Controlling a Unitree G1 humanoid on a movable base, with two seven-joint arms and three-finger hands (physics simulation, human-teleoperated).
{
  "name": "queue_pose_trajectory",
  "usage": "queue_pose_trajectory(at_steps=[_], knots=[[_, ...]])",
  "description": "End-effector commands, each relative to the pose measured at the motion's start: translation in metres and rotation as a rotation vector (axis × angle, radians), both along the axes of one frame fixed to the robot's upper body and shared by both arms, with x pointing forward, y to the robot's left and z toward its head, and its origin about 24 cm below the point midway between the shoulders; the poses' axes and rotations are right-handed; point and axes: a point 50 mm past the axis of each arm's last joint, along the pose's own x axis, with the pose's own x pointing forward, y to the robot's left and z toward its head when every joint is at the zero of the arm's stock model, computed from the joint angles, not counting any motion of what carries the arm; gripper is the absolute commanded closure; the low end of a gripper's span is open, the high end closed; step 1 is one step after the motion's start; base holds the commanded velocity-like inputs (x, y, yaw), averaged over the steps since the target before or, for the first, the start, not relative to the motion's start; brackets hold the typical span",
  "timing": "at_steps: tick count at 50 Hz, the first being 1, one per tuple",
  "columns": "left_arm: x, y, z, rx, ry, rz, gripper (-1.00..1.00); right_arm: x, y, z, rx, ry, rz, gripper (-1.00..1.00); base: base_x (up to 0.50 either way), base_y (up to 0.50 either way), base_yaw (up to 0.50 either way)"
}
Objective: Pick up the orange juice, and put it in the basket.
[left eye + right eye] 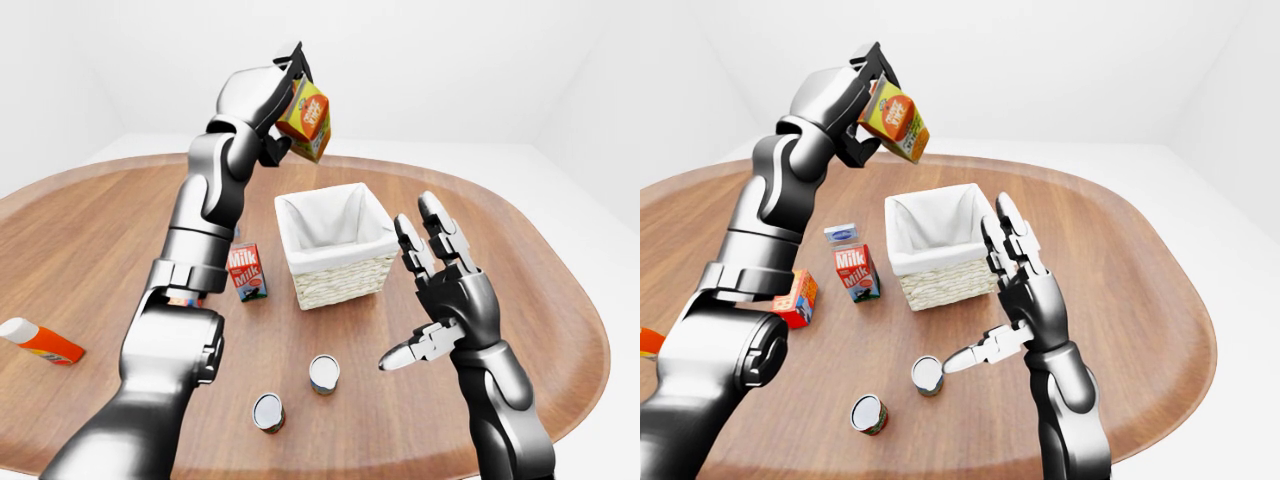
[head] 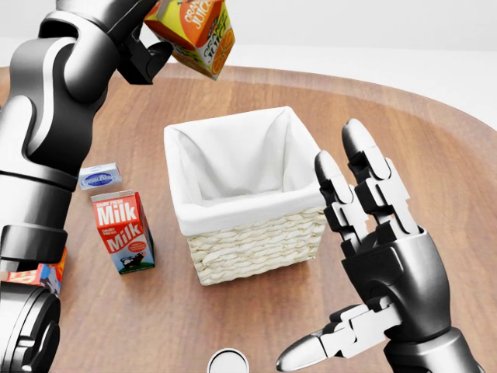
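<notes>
The pick is done, by the look of it: the left hand (image 1: pixel 285 95) has its fingers closed round the orange juice (image 1: pixel 306 120) and holds the carton, tilted, well clear of the table (image 1: pixel 520 260), up at about eleven o'clock from the basket (image 1: pixel 335 285) in the left-eye view. What remains, I judge, is the placing: carry the carton over the white-lined opening, lower it and let go. The carton is not yet over the mouth as far as these views tell (height and depth are hard to separate here). The right hand (image 1: pixel 440 300) is empty, its fingers spread and upright, the thumb stuck out toward eight o'clock, just at the basket's three o'clock side and apart from it. The head view crops close: it shows the basket's cloth lining and woven wall plainly, the milk carton (image 2: pixel 123 231) at nine o'clock of the basket and a small blue-and-white box (image 2: pixel 99 177) above it, but cuts off the top of the juice and most of the left hand. The eye views take in the whole table, with two cans (image 1: pixel 928 375) toward six o'clock; the left-eye view alone shows in full an orange-and-white tube (image 1: pixel 38 340) at the far nine o'clock edge.
</notes>
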Motion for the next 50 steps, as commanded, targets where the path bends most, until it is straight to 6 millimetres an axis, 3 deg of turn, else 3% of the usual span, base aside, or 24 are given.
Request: queue_pose_trajectory(at_steps=[1, 19, 31, 50], knots=[[0.015, 0.015, 0.001, 0.001, -0.121, 0.148, 1.0, 0.0, 0.0, 0.001, -0.002, -0.003, 0.001, -1.0, 0.0, 0.0, 0.0], [0.02, -0.002, -0.02, -0.044, -0.106, 0.125, 1.0, 0.0, 0.001, 0.0, 0.003, 0.002, 0.006, -1.0, 0.0, 0.0, 0.0], [0.027, 0.002, -0.046, 0.006, -0.111, 0.184, 1.0, 0.0, -0.002, -0.001, 0.007, 0.005, 0.0, -1.0, 0.0, 0.0, 0.0], [0.028, -0.001, -0.058, -0.029, -0.101, 0.195, 1.0, 0.001, -0.002, -0.002, 0.008, 0.007, -0.002, -1.0, 0.0, 0.0, 0.0]])
